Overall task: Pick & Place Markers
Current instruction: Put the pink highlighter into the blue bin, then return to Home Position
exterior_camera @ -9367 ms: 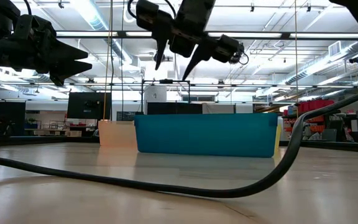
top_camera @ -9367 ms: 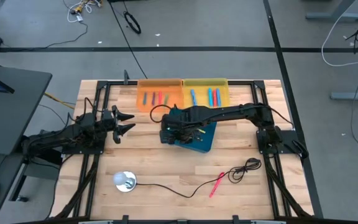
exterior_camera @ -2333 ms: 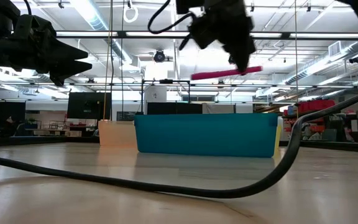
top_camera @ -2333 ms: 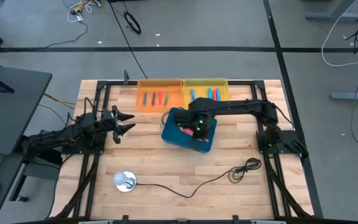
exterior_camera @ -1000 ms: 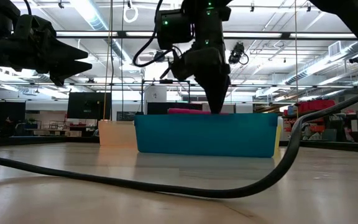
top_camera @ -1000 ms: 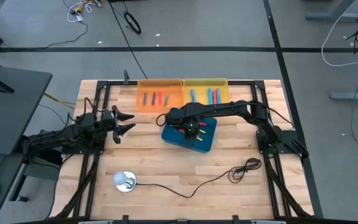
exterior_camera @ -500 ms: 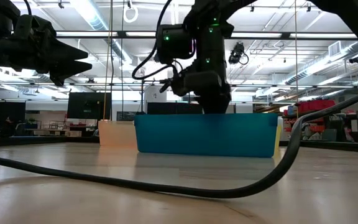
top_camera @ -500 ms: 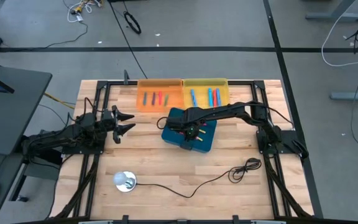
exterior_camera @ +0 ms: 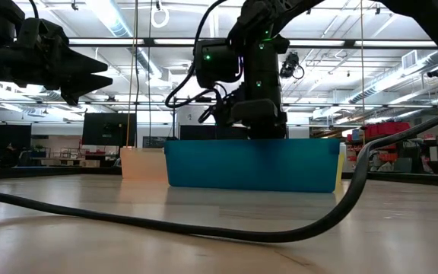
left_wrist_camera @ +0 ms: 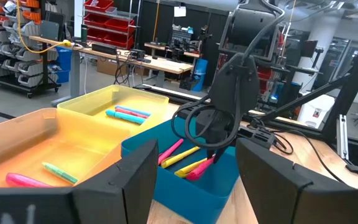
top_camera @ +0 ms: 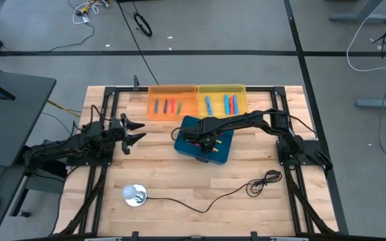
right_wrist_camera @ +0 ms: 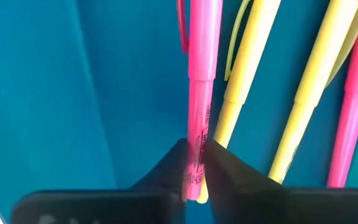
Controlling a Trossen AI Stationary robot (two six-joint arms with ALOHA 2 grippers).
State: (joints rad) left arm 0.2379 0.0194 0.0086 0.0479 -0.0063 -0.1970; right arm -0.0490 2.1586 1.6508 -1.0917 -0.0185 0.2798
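My right gripper [top_camera: 205, 142] reaches down inside the blue bin [top_camera: 183, 127] and is shut on a pink marker [right_wrist_camera: 199, 93]. Yellow markers [right_wrist_camera: 244, 93] and another pink one [right_wrist_camera: 353, 106] lie side by side on the bin's floor. In the low view the gripper [exterior_camera: 261, 125] dips behind the bin's wall [exterior_camera: 249, 164], which hides the marker. More markers lie in the orange bin [top_camera: 166, 105] and the yellow bin [top_camera: 225, 102]. My left gripper [top_camera: 138, 132] hovers open over the table's left part. My right gripper pinches the pink marker near one end [right_wrist_camera: 197, 163] between its two fingers [right_wrist_camera: 166, 171], coming from above and pointing down into the blue bin. The marker runs level, alongside the yellow markers on the bin's floor. Whether it rests on the floor I cannot tell.
The orange and yellow bins stand side by side at the table's far edge, just behind the blue bin. A thin black cable [top_camera: 200, 204] runs across the near part of the table, from a round silver thing [top_camera: 135, 195] to a coil [top_camera: 263, 181].
My right gripper has gone down into the blue bin with the pink marker still in its fingers. The marker showed level just above the bin's rim in the low view a second ago and has since sunk below the rim, out of that view.
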